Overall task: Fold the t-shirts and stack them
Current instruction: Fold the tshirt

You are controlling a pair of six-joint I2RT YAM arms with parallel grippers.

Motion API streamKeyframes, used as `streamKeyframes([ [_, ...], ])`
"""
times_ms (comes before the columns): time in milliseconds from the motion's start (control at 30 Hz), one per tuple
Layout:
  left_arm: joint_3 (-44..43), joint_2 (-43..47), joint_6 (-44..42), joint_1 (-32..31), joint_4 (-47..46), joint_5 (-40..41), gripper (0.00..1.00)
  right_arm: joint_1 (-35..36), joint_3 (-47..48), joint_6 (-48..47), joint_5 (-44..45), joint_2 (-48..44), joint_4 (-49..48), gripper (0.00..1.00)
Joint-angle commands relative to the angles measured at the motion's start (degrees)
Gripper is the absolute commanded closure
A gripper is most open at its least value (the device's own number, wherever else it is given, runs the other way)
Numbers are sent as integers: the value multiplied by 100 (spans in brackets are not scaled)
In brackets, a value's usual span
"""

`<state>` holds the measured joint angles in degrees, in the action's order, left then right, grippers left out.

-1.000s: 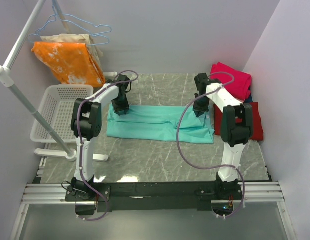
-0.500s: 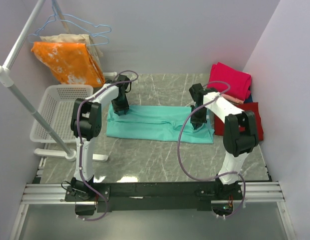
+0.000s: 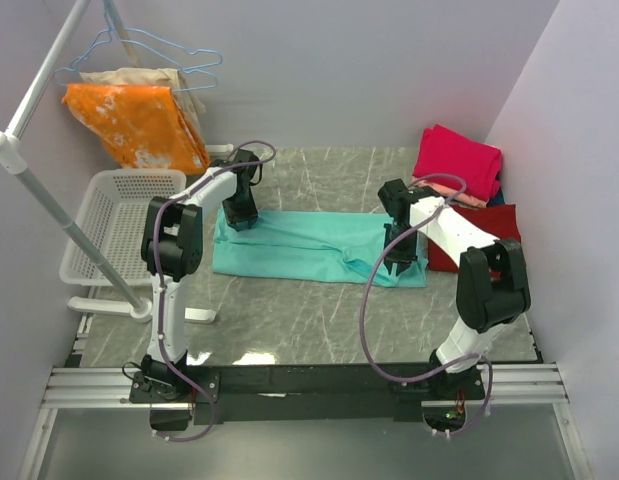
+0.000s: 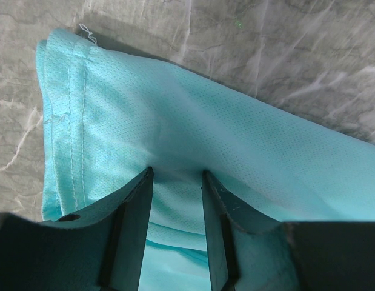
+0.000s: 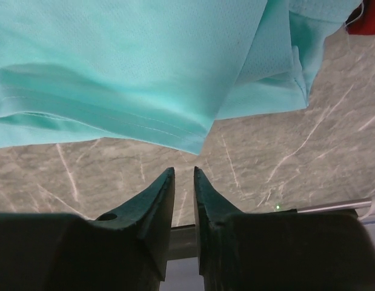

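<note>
Pale lilac walls close in a grey, marble-veined table (image 3: 319,320). At the far left a white rack pole (image 3: 39,190) slants across the corner. Wire hangers (image 3: 179,55) on it carry a beige cloth (image 3: 139,75) and an orange white-blotched cloth (image 3: 134,120), both hung clear of the work. Below them sits a white slatted plastic basket (image 3: 109,185).

The left gripper (image 4: 175,176) is down on the far-left corner of the teal t-shirt (image 3: 309,245), just inside the stitched hem. Its fingers stand partly drawn in with the fabric lying smooth between them, so it appears not to be gripping the shirt. It probably anchors this end while the other arm works.

The teal t-shirt lies across the middle of the table as a long band, already doubled once. Its layered edges show in both wrist views.

The right gripper (image 5: 184,173) hovers over bare table just beside the shirt's near-right corner. Its fingers are pulled almost together with nothing between them. It seems placed to take that hem corner, which would mean spreading the fingers first.

At the far right the finished stack sits against the wall, well out of the way. The magenta-pink t-shirt (image 3: 459,160) is furthest back, a sliver of the salmon t-shirt (image 3: 469,200) shows beneath it, and the dark red t-shirt (image 3: 511,222) is nearest. The fold of the teal one looks midway, with stacking yet to come.
</note>
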<state>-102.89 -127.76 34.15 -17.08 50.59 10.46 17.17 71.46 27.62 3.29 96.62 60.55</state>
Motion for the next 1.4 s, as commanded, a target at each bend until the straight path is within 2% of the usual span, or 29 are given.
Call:
streamKeyframes([
  [0, -117, -38, 57, -23, 135, 193, 56, 67, 578, 191, 119, -12, -8, 74],
  [133, -82, -20, 57, -23, 144, 185, 56, 129, 1237, 95, -21, 574, -131, 75],
  [367, -3, 41, 65, -23, 118, 211, 56, 129, 1643, 147, -101, 1526, -579, 81],
  [667, 182, 103, 92, -23, 83, 220, 56, -732, 2249, 446, -285, 1930, -1037, 76],
  [867, 191, 129, 83, -23, 100, 255, 56, -1110, 2926, 359, -215, 2387, -686, 76],
  [1367, 76, 32, 39, -15, 171, 281, 55, -1690, 2215, 385, 23, 2125, -1001, 75],
])
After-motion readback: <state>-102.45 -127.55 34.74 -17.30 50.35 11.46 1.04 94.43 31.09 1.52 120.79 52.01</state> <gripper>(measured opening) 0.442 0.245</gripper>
